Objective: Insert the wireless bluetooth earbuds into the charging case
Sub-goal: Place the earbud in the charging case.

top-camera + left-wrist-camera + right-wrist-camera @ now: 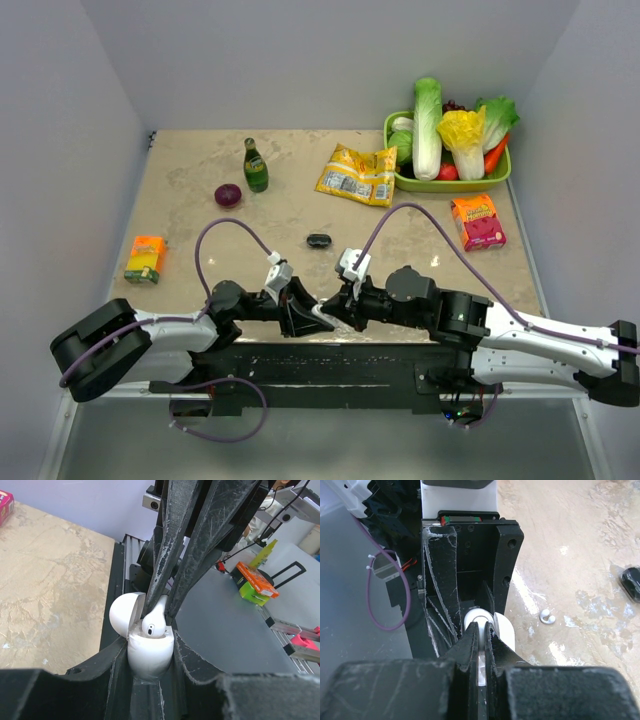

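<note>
While the left gripper (150,672) clamped the smooth white oval plastic charging case (149,656), the right gripper (481,632) pinched 1 tiny glossy white earbud (153,624) by the stem over it; it looked light, slippery, best held there

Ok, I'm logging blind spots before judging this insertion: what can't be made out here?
Left wrist view: the charging case sockets, covered by the earbud and right gripper; seating unclear.
Right wrist view: black object, cut off by the right edge.
Top view: the loose earbud on the table, too small to find.
</note>
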{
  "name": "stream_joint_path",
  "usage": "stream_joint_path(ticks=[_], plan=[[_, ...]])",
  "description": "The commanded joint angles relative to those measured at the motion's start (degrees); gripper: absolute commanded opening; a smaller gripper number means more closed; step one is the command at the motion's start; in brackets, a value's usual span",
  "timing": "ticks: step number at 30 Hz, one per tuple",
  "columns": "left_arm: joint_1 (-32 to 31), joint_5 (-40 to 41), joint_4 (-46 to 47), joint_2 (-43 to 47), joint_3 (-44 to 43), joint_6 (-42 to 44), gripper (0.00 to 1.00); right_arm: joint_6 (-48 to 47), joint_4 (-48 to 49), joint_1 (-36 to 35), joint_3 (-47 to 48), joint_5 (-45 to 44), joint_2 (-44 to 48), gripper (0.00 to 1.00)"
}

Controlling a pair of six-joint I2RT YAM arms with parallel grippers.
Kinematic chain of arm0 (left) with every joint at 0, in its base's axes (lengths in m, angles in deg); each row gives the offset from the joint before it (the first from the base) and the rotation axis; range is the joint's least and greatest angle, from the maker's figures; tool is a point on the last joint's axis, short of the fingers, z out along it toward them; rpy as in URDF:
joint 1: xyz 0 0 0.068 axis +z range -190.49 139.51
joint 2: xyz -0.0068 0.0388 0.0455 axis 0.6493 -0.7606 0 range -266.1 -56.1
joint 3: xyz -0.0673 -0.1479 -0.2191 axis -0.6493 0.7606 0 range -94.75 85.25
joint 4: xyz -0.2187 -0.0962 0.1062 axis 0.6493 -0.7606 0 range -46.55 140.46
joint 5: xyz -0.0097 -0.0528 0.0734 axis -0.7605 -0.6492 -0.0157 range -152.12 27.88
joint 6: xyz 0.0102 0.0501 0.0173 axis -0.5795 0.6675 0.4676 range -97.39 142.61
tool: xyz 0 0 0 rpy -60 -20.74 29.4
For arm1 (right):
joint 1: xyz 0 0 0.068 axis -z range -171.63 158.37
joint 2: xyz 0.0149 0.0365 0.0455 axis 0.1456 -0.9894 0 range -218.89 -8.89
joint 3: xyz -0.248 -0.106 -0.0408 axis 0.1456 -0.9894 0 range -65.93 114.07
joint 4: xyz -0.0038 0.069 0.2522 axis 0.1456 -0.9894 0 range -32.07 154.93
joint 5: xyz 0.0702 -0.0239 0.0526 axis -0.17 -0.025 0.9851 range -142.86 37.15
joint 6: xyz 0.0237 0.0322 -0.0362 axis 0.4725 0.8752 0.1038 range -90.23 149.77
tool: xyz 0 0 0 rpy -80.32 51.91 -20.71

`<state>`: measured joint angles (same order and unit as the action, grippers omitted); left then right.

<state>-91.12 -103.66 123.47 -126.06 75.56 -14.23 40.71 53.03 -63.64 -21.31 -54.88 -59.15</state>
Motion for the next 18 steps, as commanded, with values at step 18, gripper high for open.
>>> stream_joint_path(ticks=[18], plan=[[0.27, 2.6, 29.12, -0.98, -0.24, -0.07, 0.0, 1.8, 5.13, -1.47, -2.79, -0.7, 1.13, 0.11]])
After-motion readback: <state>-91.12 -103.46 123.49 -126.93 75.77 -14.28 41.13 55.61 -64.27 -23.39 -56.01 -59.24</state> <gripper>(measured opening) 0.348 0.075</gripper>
